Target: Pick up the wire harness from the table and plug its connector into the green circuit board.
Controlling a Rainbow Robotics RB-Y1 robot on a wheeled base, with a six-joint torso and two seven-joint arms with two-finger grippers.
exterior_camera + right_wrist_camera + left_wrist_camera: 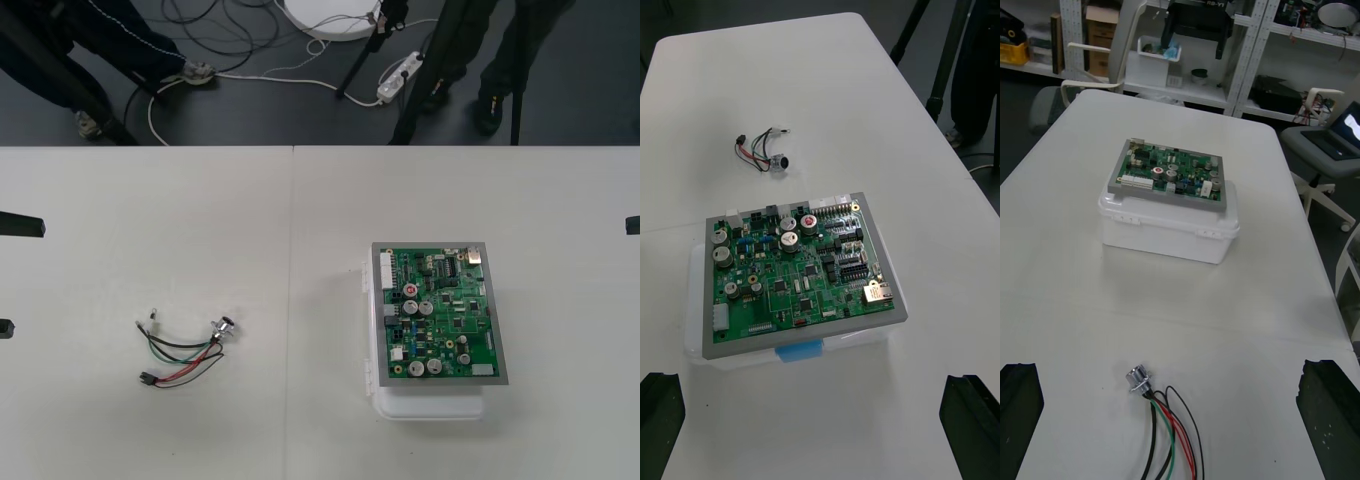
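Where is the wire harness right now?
In the front view the wire harness lies loose on the table, on the robot's left of the green circuit board, apart from it and unplugged.

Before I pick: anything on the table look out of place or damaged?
Nothing stands out. The wire harness lies loose on the table, apart from the green circuit board on its white base. Left gripper and right gripper wait open at their sides.
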